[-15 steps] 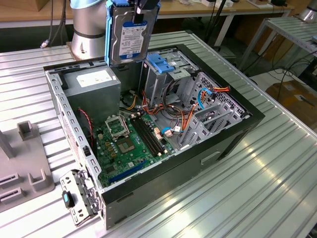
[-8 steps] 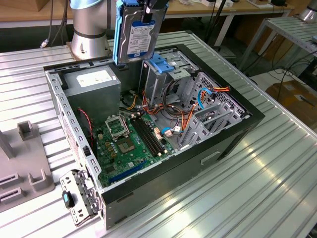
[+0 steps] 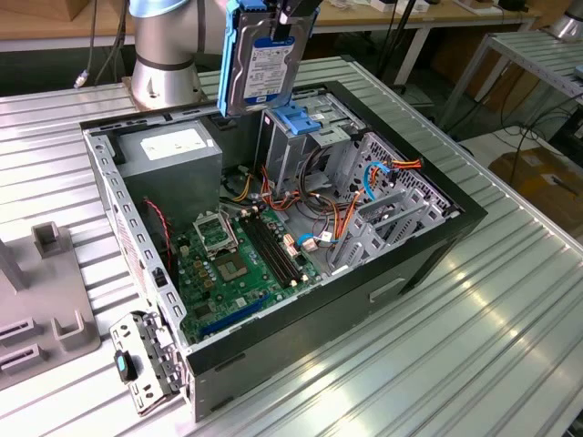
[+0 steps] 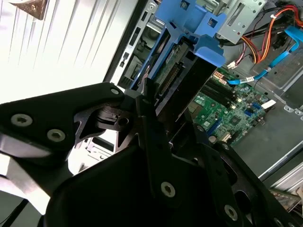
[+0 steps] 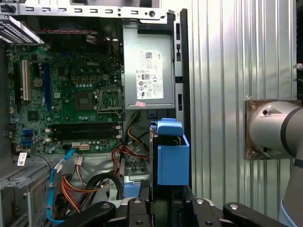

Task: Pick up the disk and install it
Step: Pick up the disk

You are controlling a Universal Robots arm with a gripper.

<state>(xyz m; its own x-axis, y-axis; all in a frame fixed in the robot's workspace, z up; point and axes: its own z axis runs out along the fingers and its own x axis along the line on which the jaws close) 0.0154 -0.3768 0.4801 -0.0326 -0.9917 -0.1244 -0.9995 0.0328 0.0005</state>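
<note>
**Spotter:** One question first: where is the disk [image 3: 260, 59]?

**Operator:** It's up in the air. My gripper [image 3: 294, 18] has its jaws pinching the disk's upper end. It hangs over the drive-cage end of the open computer case [image 3: 460, 223], just above the drive cage [image 3: 290, 155] and the bare blue bracket [image 3: 296, 118] sitting on it. As far as I can see, it touches nothing but the jaws.

**Spotter:** Which way does it point?

**Operator:** It stands on edge, with its long axis close to vertical and a slight lean. The labelled face looks toward the exterior camera. In the first wrist view I see it edge-on, with its blue carrier [image 5: 173, 158] showing, near the power supply [image 5: 147, 71]. The connector end [image 4: 173, 75] seems to be the end in the jaws, facing up.

**Spotter:** How would you handle this step?

**Operator:** I judge this to be the carry to the bay. I'd square out the lean so the carrier's sides run parallel to the cage walls. I'd also give the bracket and the cables [image 3: 332, 228] a wide berth. And I'd move slowly: a grip on one end leaves a long lever, so any nudge could twist the disk in the jaws.
</note>
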